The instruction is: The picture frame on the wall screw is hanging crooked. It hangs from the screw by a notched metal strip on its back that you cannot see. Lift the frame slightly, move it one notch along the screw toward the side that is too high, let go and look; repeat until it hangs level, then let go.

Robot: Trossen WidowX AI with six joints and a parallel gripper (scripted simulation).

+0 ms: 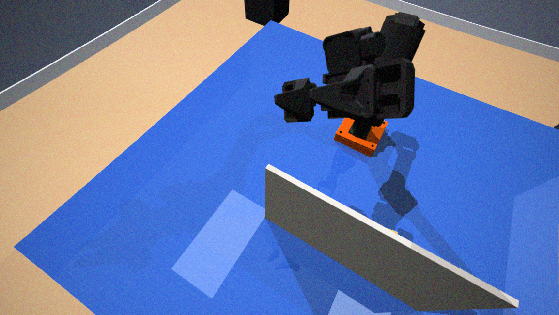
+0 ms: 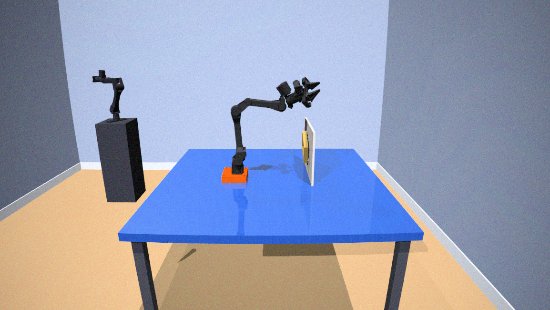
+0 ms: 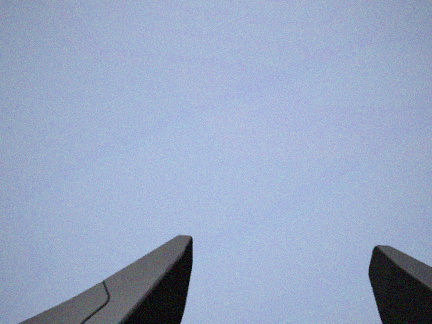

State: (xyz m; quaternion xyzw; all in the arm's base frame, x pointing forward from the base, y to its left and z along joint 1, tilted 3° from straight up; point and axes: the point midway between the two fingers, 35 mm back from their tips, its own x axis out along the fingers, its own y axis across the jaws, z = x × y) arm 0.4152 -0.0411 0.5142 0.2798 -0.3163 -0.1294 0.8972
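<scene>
The gripper (image 1: 278, 102) (image 2: 319, 87) (image 3: 282, 254) is held above the desk (image 2: 271, 215) (image 1: 219, 156), fingers parted, nothing gripped. The frame (image 2: 304, 147) is seen edge-on, mounted on the panel (image 2: 312, 161) (image 1: 351, 234), between the orange base (image 2: 228, 178) (image 1: 341, 136) and the desk's right edge in the exterior view. Tilt cannot be told.

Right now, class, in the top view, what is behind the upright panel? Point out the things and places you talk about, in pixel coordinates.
Only a yellow sliver of the frame (image 1: 394, 231) (image 2: 305, 147) peeks over the panel (image 1: 351, 238) (image 2: 310, 153); the panel hides the rest, so its tilt cannot be judged there.
</scene>
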